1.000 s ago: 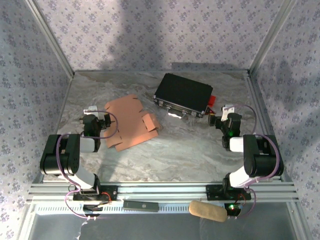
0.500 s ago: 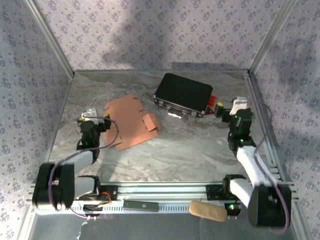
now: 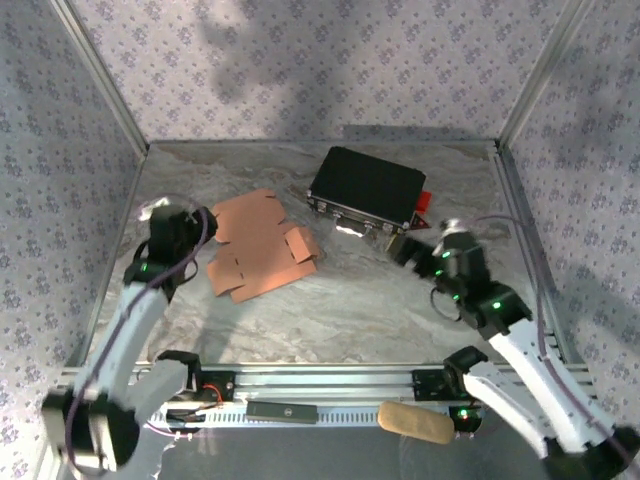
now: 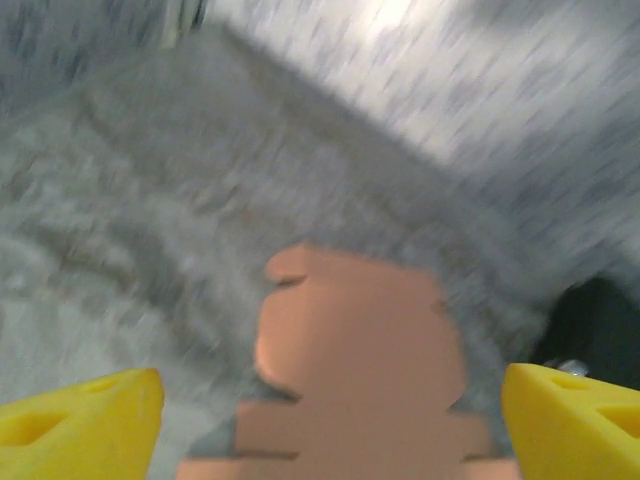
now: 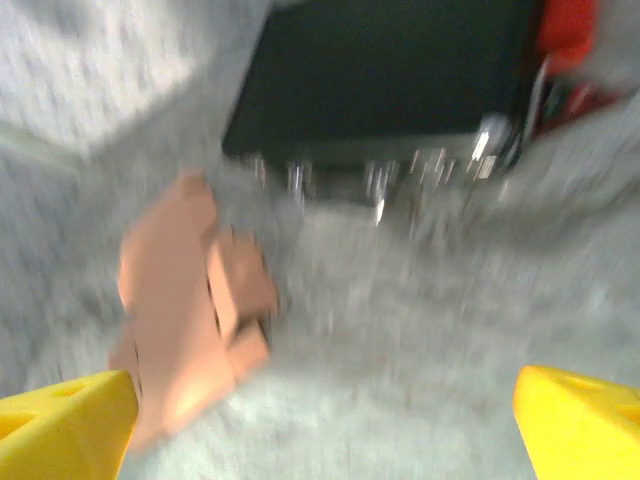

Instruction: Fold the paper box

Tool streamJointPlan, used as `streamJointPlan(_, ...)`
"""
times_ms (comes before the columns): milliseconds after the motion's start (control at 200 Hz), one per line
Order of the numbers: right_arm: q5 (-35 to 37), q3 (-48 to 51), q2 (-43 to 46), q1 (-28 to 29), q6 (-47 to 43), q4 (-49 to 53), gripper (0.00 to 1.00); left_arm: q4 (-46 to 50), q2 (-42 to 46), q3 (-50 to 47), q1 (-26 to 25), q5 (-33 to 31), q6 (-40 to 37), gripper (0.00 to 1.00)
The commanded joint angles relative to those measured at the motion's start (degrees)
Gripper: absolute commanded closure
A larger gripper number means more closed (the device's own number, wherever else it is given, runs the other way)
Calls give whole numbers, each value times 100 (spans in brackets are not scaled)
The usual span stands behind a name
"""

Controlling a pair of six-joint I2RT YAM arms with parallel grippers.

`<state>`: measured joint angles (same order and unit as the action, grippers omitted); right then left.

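Paper box point(image 3: 258, 245) folding looked to be at the approach step. The left gripper point(image 3: 200, 225) had its yellow fingers point(image 4: 90, 420) spread wide with nothing between them. It was poised just beside the sheet's left edge, and the blurred left wrist view showed the notched flaps directly ahead. The right gripper point(image 3: 408, 250) was likewise spread and empty. It hung over bare tabletop point(image 3: 340, 310) to the right of the sheet and just in front of the black case point(image 3: 367, 188). Outward from both, the paper box lay flat and unfolded left of the tabletop's centre, one small panel at its right edge apparently doubled over. Its far corner was near the case but apart from it. To do this step well, one gripper should probably pin the sheet so the thin card cannot slide. The other should take a flap close to its crease and lift it slowly, since a grip out at the tip would likely bend the flap rather than fold it.
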<state>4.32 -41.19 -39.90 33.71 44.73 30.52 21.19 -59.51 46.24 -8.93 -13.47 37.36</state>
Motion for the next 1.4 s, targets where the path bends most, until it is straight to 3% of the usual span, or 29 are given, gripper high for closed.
streamJointPlan(0, 1566, 183, -191, 1567, 853, 178, 3, 1468, -1207, 277, 184, 455, -147, 28)
streamJointPlan(110, 1964, 73, -1220, 2627, 1143, -284, 3, 1129, -1805, 257, 298, 478, -165, 30)
streamJointPlan(245, 1913, -720, -2672, 3228, 1202, -198, 3, 527, -2303, 245, 532, 1059, -156, 31)
streamJointPlan(375, 1926, -1151, -3396, 3576, 1190, -266, 2, 198, -2814, 263, 515, 1566, -144, 36)
streamJointPlan(575, 1537, -768, -3337, 3214, 1322, -911, 1, -204, -2596, -333, 195, 1851, 269, 38)
streamJointPlan(800, 212, -85, -3236, 1789, 1503, -2324, 2, -516, -1749, -1288, -751, 1816, 1181, 39)
streamJointPlan(984, -616, 3, -3677, 1045, 1865, -3134, 4, -468, -497, -1649, -1236, 2008, 1618, 39)
streamJointPlan(1104, -770, -142, -4101, 1145, 2226, -3509, 6, 322, 68, -1334, -1123, 1703, 1288, 39)
streamJointPlan(1179, -792, -220, -4409, 1332, 2480, -3743, 7, 481, 59, -1240, -751, 1754, 1027, 39)
streamJointPlan(1289, -818, -227, -4851, 1589, 2914, -4343, 10, 213, -645, -1100, -101, 2356, 573, 40)
streamJointPlan(1399, -801, -265, -5242, 1835, 3310, -4739, 13, 46, -1462, -697, -20, 2717, 19, 49)
